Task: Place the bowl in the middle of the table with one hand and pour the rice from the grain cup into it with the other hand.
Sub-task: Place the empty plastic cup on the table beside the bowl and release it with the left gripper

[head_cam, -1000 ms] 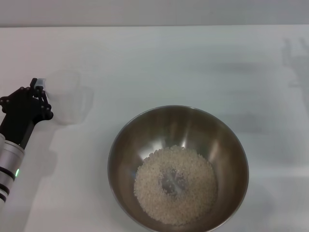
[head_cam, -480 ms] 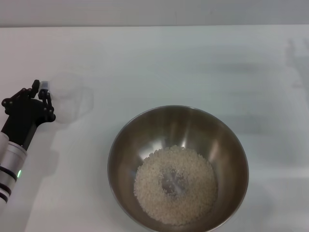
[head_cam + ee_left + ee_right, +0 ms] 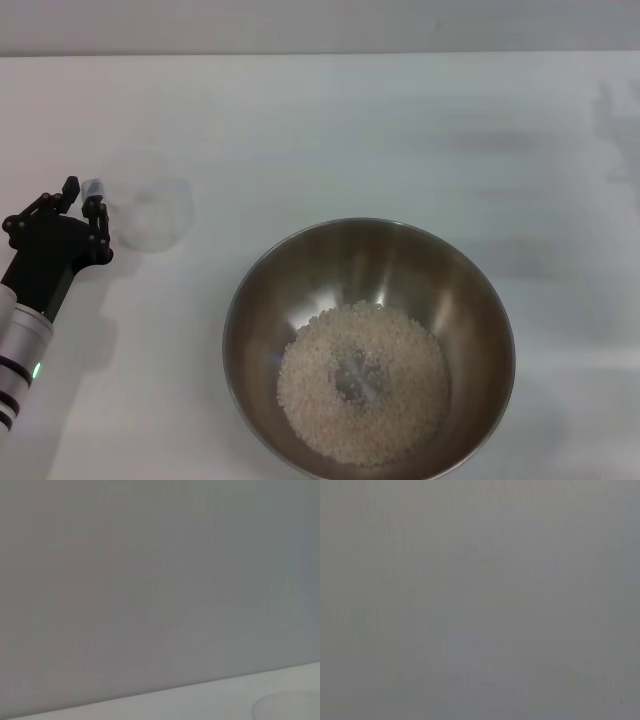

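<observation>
The steel bowl point(image 3: 300, 270) stands on the white table point(image 3: 400, 130), in its near middle. A loose heap of rice point(image 3: 362, 395) lies in its bottom. The clear grain cup point(image 3: 150, 215) stands upright on the table to the far left of the bowl and looks empty. My left gripper point(image 3: 82, 190) is at the cup's left side. Its fingers are spread open, with the cup's small handle point(image 3: 92, 186) against the right finger and a gap to the left one. A faint cup rim point(image 3: 287, 705) shows in the left wrist view. My right gripper is out of view.
The table's far edge point(image 3: 320, 53) runs across the top of the head view against a grey wall. Bare white tabletop lies behind and to the right of the bowl. The right wrist view shows only plain grey.
My left gripper has barely moved at the cup, which stands upright on the table. Its fingers have spread apart at the handle. The bowl and rice have not moved.
</observation>
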Controlling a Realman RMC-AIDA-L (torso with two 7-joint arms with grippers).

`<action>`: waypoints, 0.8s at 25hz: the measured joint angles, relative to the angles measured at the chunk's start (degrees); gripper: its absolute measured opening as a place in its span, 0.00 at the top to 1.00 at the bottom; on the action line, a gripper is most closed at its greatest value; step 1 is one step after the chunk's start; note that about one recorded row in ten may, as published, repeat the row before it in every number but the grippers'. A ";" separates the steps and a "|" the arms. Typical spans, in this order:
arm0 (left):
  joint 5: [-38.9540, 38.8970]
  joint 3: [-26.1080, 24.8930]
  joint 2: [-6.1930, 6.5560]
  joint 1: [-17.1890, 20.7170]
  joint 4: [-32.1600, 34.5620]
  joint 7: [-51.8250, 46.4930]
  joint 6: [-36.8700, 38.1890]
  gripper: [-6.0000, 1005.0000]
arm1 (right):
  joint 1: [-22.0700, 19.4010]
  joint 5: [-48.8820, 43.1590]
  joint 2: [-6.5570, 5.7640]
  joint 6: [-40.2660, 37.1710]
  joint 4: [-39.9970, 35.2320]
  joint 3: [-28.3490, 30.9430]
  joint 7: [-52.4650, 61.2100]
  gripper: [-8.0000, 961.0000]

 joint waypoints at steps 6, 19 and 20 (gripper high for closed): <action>0.05 0.20 0.15 0.10 0.51 -0.17 -0.45 0.74 | 0.03 0.01 -0.05 -0.01 0.01 -0.03 0.63 0.56; 0.15 1.20 0.37 2.24 2.98 -3.13 2.12 0.64 | 0.50 0.01 -0.18 0.52 0.11 0.06 0.67 0.56; 0.14 1.36 0.39 2.64 3.00 -3.22 3.01 0.64 | 0.66 0.01 -0.21 0.74 0.15 0.06 0.46 0.56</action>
